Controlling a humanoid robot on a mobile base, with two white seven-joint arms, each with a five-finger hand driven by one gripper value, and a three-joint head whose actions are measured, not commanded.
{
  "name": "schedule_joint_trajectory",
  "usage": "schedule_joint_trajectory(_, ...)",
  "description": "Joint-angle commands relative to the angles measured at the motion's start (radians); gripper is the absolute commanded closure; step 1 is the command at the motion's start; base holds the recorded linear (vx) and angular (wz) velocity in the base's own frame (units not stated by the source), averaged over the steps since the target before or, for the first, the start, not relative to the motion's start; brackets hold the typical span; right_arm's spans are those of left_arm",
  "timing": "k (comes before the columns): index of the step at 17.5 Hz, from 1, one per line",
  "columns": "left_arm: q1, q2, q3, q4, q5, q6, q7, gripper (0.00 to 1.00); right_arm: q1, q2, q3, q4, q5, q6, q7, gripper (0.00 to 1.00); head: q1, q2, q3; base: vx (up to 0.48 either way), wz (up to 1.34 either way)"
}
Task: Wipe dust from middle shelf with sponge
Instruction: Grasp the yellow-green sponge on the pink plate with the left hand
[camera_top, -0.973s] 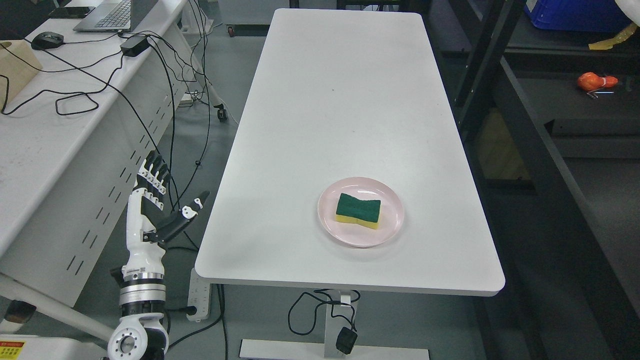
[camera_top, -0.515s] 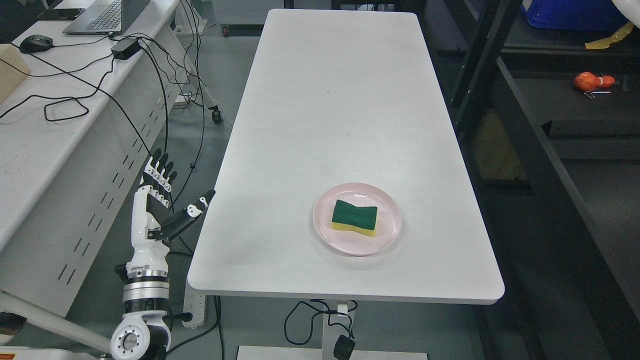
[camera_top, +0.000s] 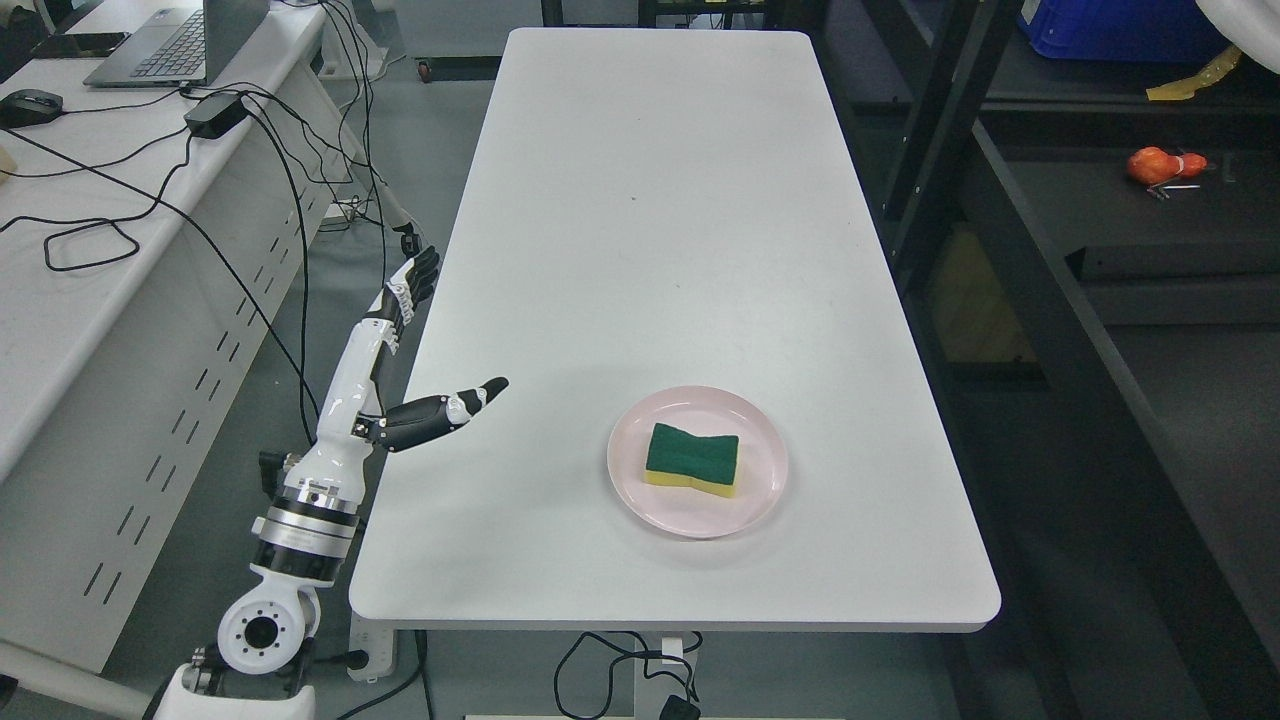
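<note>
A green-topped yellow sponge (camera_top: 692, 459) lies on a pink plate (camera_top: 765, 490) near the front of the white table (camera_top: 650, 220). My left hand (camera_top: 425, 350) is raised at the table's left edge, open, with the fingers stretched out along the edge and the thumb (camera_top: 450, 408) reaching over the tabletop. It holds nothing and stands well to the left of the plate. A dark shelf unit (camera_top: 1060, 270) runs along the right side. The right hand is out of the picture.
To the left stands a white desk (camera_top: 60, 300) with a laptop (camera_top: 175, 45), a mouse, a power brick and loose black cables. An orange object (camera_top: 1155, 165) lies on a shelf board at the right, with a blue bin (camera_top: 1110, 30) above it.
The camera has shifted, sliding the whole scene left and down. My left hand has risen and moved right, from beside the table to its left edge, with the thumb now over the tabletop.
</note>
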Motion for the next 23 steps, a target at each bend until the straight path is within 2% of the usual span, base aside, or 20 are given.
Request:
schedule_joint_trajectory(1,-0.151,0.111,-0.125,0.152,-0.379,-0.106,-0.119,0.02,0.0,-0.017,0.001,-0.017,0.0,-0.001,0.0,0.0,0.0,0.0,0.0,-0.016,0.01)
schedule_joint_trajectory(3,-0.229,0.145,-0.192,0.236,-0.499,-0.184,-0.122,0.03,0.0,-0.017,0.0,-0.017,0.0,-0.001,0.0,0.0,0.0,0.0,0.0,-0.02,0.0)
schedule_joint_trajectory(8,-0.384,0.181,-0.447,0.313,-0.666,-0.2,-0.124,0.03,0.0,-0.017,0.0,-0.017,0.0,-0.001,0.0,0.0,0.0,0.0,0.0,-0.019,0.03)
schedule_joint_trajectory(10,-0.432,0.165,-0.522,0.376,-0.717,-0.2,-0.124,0.03,0.0,-0.017,0.0,-0.017,0.0,-0.001,0.0,0.0,0.0,0.0,0.0,-0.001,0.01)
schedule_joint_trajectory(12,-0.475,0.118,-0.581,0.43,-0.737,-0.2,-0.124,0.03,0.0,-0.017,0.0,-0.017,0.0,-0.001,0.0,0.0,0.0,0.0,0.0,0.002,-0.01)
schedule_joint_trajectory(15,-0.513,0.079,-0.696,0.45,-0.739,-0.2,-0.147,0.03,0.0,-0.017,0.0,-0.017,0.0,-0.001,0.0,0.0,0.0,0.0,0.0,0.001,0.0)
schedule_joint_trajectory(18,-0.507,0.056,-0.714,0.45,-0.74,-0.213,-0.198,0.04,0.0,-0.017,0.0,-0.017,0.0,-0.001,0.0,0.0,0.0,0.0,0.0,0.0,0.0)
schedule_joint_trajectory(23,-0.516,0.04,-0.725,0.496,-0.763,-0.22,-0.199,0.05,0.0,-0.017,0.0,-0.017,0.0,-0.001,0.0,0.0,0.0,0.0,0.0,-0.002,0.0)
